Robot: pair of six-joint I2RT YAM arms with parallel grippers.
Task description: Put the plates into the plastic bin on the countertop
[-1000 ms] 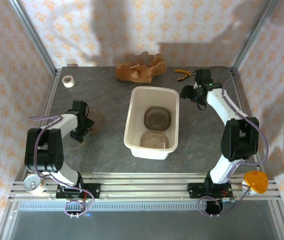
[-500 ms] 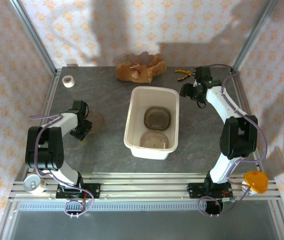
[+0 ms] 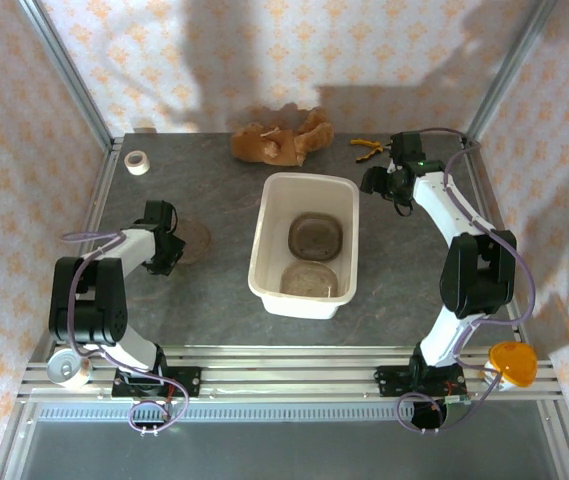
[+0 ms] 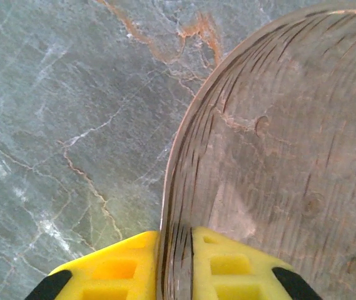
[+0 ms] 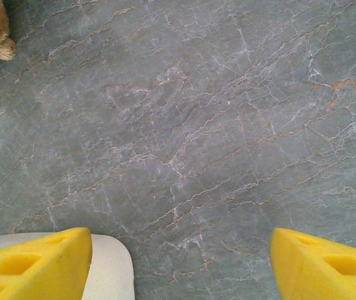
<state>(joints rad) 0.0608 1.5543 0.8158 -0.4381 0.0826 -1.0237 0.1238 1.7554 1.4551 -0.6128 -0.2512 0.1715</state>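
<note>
Loose plate (image 4: 278, 156): flat on the bench (image 4: 52, 125), well left of the bin (image 3: 264, 250).
Left hand (image 4: 176, 262): low, closing on that plate's near rim.
Right hand (image 5: 181, 256): released, over bare bench beside the bin's far corner.
Your lift: keep the pinch firm and raise the rim first, since thin plastic may slip.

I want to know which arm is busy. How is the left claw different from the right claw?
The left claw is closing on the rim of a clear brownish plate; the right claw stands wide open, holding nothing. The left claw sits left of the plastic bin, the right claw to its right, over bare countertop. Both have yellow fingers.
</note>
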